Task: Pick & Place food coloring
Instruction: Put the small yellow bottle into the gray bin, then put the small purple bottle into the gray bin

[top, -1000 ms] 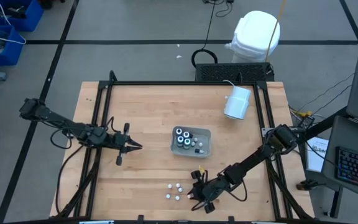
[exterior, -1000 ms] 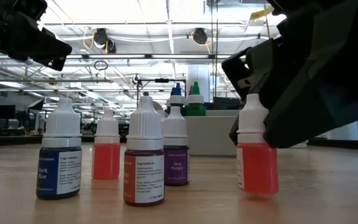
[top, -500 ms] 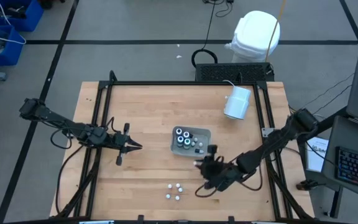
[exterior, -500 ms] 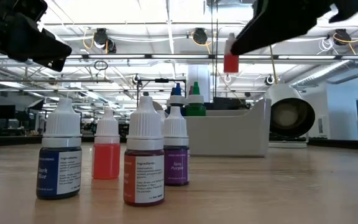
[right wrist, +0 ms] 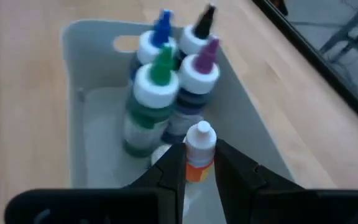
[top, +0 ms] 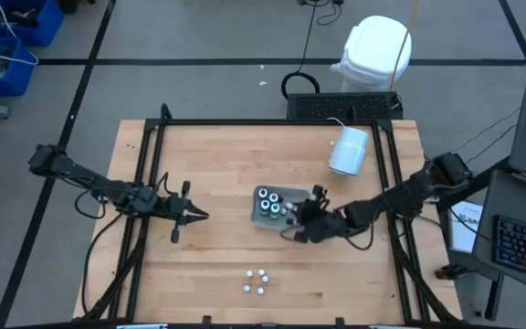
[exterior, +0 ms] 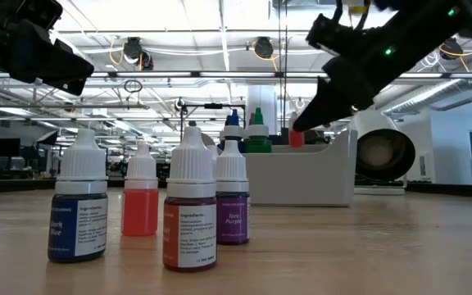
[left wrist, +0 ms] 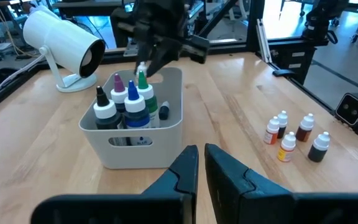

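The food coloring bottle [right wrist: 198, 151], small with a white cap and orange-red inside, is pinched between the two fingers of the right end effector [top: 301, 222], and it hangs just over the open tray [right wrist: 79, 74].

The table [top: 208, 155] is the biggest thing here, with lots of bare wood on the far side of the tray from this end effector. A black frame rail [top: 396, 192] runs along the table edge behind its arm. The big white cylinder [top: 348, 151] sits on a stand farther back, well apart from the end effector.

The tray sits right under the end effector. Its walls stand up all around. Inside it, just ahead of the held bottle, stand four bigger bottles [right wrist: 166, 74] with green, purple, blue and black tips. They fill one end, and the floor below the held bottle has other small bottles on it.

Five small bottles [top: 256, 281] stand together near the table's front edge, well apart from the end effector.

The left end effector [top: 204, 216] waits far off on the other side of the tray, its fingers almost together and empty.
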